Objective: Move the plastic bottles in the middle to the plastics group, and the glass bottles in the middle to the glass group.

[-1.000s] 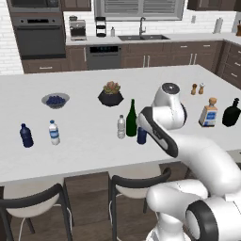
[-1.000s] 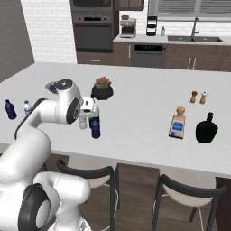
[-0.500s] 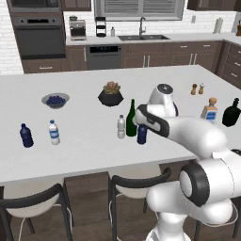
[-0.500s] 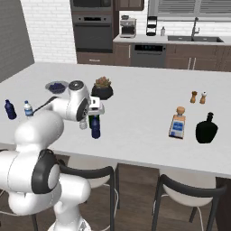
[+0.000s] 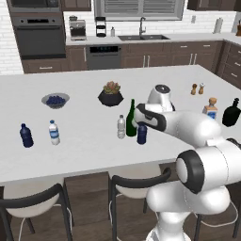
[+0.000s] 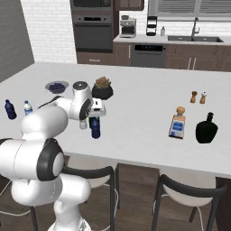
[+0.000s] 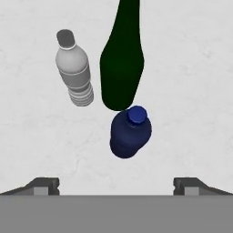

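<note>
Hand view, tool (image 7: 116,184) spread wide, empty, above dark blue bottle (image 7: 130,132); green bottle (image 7: 121,63) touching behind

My white island counter (image 5: 84,141) carries three bottles standing close together in its middle: a tall dark green bottle (image 5: 131,119), a clear greyish bottle (image 5: 121,127) just beside it, and a dark blue bottle (image 5: 141,134) at its other side. Near the left edge stand another dark blue bottle (image 5: 26,135) and a blue-labelled clear bottle (image 5: 54,132). Further back sit a bowl of blueberries (image 5: 55,100) and a potted succulent (image 5: 111,94). To the right are two small shakers (image 5: 197,89), a squarish clear bottle (image 5: 210,108) and a squat black bottle (image 5: 231,113)
</note>
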You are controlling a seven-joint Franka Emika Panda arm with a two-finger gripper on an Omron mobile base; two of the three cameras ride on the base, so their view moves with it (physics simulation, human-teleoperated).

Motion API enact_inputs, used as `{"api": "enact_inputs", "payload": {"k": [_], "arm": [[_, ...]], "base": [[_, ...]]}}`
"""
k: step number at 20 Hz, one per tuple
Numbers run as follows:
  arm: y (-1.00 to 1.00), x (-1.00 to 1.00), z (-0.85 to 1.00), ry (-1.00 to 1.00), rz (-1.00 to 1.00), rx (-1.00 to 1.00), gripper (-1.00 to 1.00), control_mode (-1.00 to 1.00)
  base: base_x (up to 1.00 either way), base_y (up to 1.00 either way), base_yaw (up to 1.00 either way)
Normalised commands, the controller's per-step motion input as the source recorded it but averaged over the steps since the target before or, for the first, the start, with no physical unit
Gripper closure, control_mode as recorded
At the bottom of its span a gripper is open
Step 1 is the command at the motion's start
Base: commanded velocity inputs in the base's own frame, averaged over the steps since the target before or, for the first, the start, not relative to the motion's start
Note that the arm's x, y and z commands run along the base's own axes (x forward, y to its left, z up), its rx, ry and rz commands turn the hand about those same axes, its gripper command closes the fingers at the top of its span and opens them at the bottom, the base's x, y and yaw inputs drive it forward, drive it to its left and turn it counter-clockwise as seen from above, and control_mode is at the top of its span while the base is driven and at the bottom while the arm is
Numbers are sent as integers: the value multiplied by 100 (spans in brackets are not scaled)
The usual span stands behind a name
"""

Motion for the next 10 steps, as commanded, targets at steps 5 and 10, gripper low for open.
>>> {"api": "enact_inputs", "payload": {"k": [5, 10], "arm": [[0, 0, -34, 4, 0, 0, -100, -100], [-7, 4, -20, 0, 0, 0, -100, -100]], "base": [[0, 0, 0], [0, 0, 0]]}}
